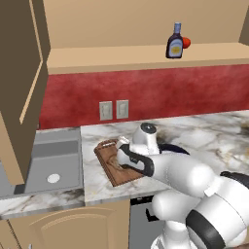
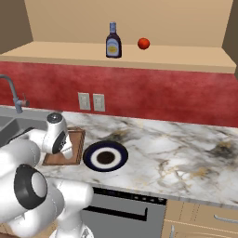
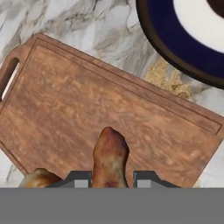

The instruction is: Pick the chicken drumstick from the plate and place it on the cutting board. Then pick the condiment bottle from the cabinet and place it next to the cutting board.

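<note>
Tool (image 3: 112,180) pinches the drumstick (image 3: 109,159) between its two tips at the bottom centre of the hand view, with the board (image 3: 87,105) spread directly beneath across the middle of the frame. How high the meat hangs above the wood I cannot tell; a release from too high could let the lumpy, glossy piece bounce or roll toward the rim groove, and a separate piece of food already pokes out at the lower left edge of the view, near the board's border. Letting go there risks the piece tipping off onto the tabletop (image 2: 186,144).

Just past the board, at the upper right of the hand view, sits the plate (image 3: 175,48), bare now; in the right base view it lies just beside the board, so a careless lift-out could clip its rim and shove it.

Farthest off, at the top of both base views, the bottle (image 2: 113,42) stands upright on the cabinet (image 2: 186,58) shelf with a red ball (image 2: 143,43) near it. Reaching up there, a wide approach could knock the ball rolling or topple the narrow bottle.
</note>
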Robot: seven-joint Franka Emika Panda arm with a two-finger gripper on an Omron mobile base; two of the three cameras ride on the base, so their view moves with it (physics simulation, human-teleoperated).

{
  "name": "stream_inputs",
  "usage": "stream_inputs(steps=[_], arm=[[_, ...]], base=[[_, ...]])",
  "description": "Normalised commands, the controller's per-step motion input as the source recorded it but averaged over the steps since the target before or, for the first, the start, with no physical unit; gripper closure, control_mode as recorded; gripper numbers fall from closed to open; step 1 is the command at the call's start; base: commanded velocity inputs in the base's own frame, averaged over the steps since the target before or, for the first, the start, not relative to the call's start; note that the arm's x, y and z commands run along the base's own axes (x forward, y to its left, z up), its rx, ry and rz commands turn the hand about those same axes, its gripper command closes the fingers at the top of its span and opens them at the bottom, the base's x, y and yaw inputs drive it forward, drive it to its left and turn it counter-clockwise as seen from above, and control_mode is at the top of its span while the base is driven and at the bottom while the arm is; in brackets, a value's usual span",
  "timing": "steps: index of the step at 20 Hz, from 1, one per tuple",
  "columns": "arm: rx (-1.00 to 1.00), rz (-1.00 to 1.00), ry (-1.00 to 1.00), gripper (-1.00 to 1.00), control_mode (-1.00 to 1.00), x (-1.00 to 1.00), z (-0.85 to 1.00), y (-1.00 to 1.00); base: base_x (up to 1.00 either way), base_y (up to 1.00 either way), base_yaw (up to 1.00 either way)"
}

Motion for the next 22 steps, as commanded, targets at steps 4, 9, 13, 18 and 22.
stream_inputs(steps=[4,9,13,18,22], arm=[[0.0,0.0,0.0,1.0,-1.0,0.27,-0.02,0.0],[0.0,0.0,0.0,1.0,-1.0,0.15,-0.15,0.02],[0.0,0.0,0.0,1.0,-1.0,0.04,-0.23,0.06],[0.0,0.0,0.0,1.0,-1.0,0.02,-0.23,0.07],[0.0,0.0,0.0,1.0,-1.0,0.06,-0.15,0.02]], base=[[0.0,0.0,0.0],[0.0,0.0,0.0],[0.0,0.0,0.0],[0.0,0.0,0.0],[0.0,0.0,0.0]])
